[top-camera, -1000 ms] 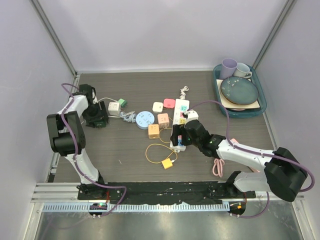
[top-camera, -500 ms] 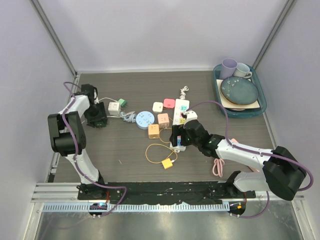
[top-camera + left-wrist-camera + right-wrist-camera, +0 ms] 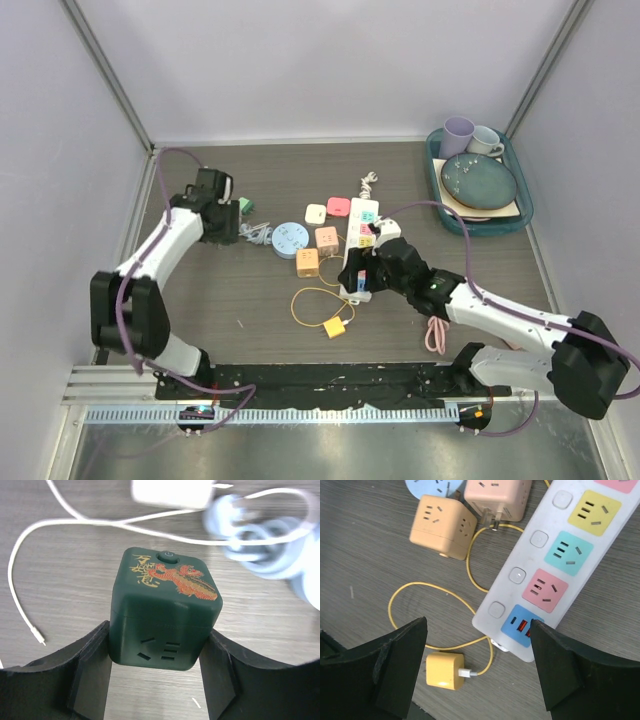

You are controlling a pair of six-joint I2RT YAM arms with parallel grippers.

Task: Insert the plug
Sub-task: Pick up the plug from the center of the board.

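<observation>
L jaws grip 1 green cube [image 3: 165, 620] | R jaws open | 1 strip [image 3: 570, 555]

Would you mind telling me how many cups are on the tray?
2: a purple cup at the far left corner of the tray, and a white mug just right of it. None looks hidden.

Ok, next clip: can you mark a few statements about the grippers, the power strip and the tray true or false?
1. The left gripper is shut on the green cube socket. True.
2. The right gripper holds the yellow charger. False: it is open above the power strip; the charger lies on the table.
3. A plug sits in the strip's pink socket. False: it is empty.
4. The tray holds a plate and two cups. True.
</observation>
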